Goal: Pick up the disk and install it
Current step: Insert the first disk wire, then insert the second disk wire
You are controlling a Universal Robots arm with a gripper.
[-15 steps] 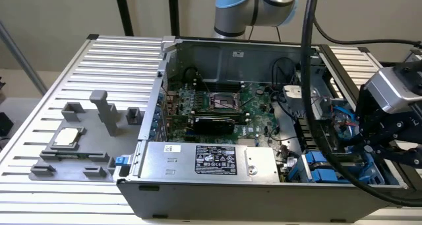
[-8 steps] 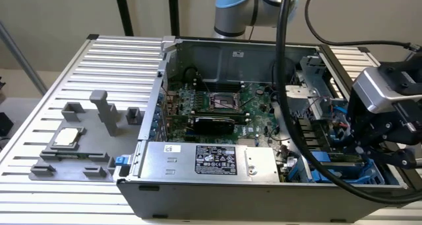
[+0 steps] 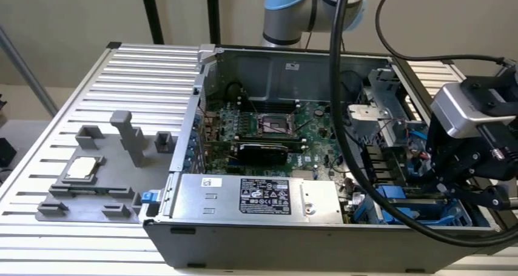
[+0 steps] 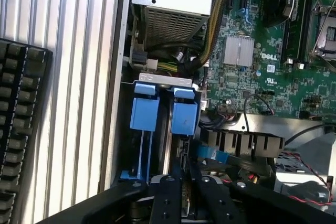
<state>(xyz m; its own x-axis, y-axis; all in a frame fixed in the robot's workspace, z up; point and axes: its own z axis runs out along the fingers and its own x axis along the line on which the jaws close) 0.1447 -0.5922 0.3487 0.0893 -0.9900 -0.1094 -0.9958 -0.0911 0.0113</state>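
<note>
Over the case's drive bay | gripper (image 4: pixel 181 192) | fingers' state: cannot tell | disk (image 4: pixel 164 109) seated in bay

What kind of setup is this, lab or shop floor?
Likely a robotics lab bench for PC assembly: an open computer case lies on a slotted aluminium table, beside a grey parts fixture holding a CPU chip, with a robot arm behind.

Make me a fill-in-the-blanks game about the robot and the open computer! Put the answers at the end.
1. The plastic tabs in the drive bay of the computer case are coloured ____.
2. The small square CPU chip lies on a ____ tray outside the case.
3. The brand name printed on the green motherboard is ____.
4. The gripper is above the ____ tabs.

Answers: blue; grey; DELL; blue
</note>
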